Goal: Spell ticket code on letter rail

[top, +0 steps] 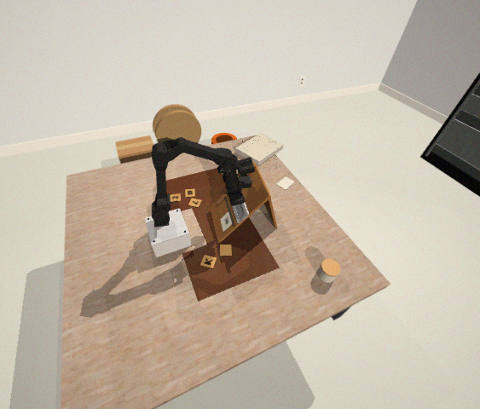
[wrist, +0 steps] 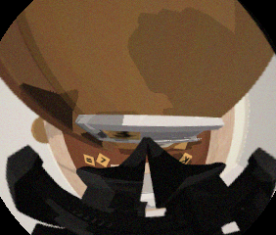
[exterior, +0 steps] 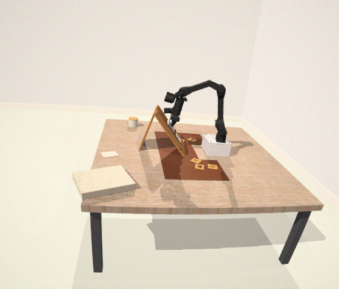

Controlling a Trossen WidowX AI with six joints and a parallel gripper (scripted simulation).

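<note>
My gripper (top: 237, 204) (exterior: 172, 125) (wrist: 146, 140) is shut and empty, its tips close to the grey letter rail (top: 241, 213) (wrist: 172, 120) on the tilted wooden board (top: 256, 190) (exterior: 170, 135) (wrist: 79, 34). A tile (wrist: 123, 133) with a dark, unreadable mark sits in the rail's left part. The ticket (top: 225, 221) (exterior: 177, 136) lies on the board below the rail; its print is too small to read. Three tiles lie left of the board, one marked 7 or L (top: 194, 202) (exterior: 195, 160) (wrist: 103, 160). Right of them lie a K-like tile (top: 208, 261) (wrist: 185, 158) and a plain-looking square (top: 225, 250).
A dark red-brown mat (top: 248, 270) (exterior: 179, 172) lies under the board. An orange-lidded jar (top: 329, 270) (exterior: 133, 122) stands on the table. A cream box (top: 258, 148) (exterior: 103, 180) is near an edge, with a pale card (top: 285, 182) (exterior: 109, 154) nearby.
</note>
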